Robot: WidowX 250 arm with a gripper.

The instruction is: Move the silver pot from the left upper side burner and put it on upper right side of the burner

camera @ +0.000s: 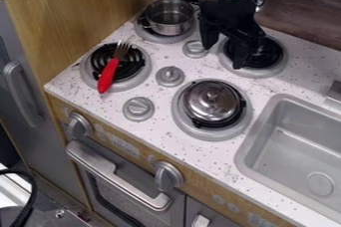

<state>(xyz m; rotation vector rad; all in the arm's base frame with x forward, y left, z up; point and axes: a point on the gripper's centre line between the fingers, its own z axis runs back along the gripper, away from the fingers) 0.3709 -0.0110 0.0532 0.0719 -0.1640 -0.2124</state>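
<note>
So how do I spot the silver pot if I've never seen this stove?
Find the speckled white stove top. On its back left burner, near the wooden panel, sits a small silver pot. You can see down inside it, unlike the shiny domed lid on the front right burner.

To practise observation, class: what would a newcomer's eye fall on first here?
Probably the red-handled fork, lying across the lower left burner. Next, the black gripper hanging over the upper right burner, and the shiny silver lid on the lower right burner.
</note>
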